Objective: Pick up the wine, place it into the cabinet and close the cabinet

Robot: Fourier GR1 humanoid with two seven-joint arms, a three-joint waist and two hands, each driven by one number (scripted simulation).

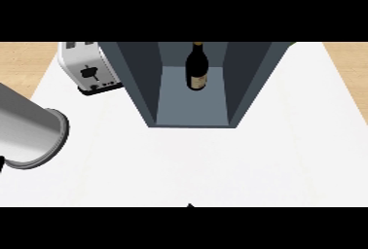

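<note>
Black fingers show nowhere, so open or curled cannot be told; only a grey metal canister (28, 126) crosses the left edge. Wine (197, 65) stands upright inside the open cabinet (191, 114), so closing looks to be what remains. Toaster (90, 68) crowds the cabinet's left wall; white counter (215, 165) in front gives room

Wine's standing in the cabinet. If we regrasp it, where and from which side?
Grip the wine round its wide body at the label, coming in through the open front of the cabinet. It stands upright between the side walls, which block a sideways approach; the neck is slimmer.
</note>
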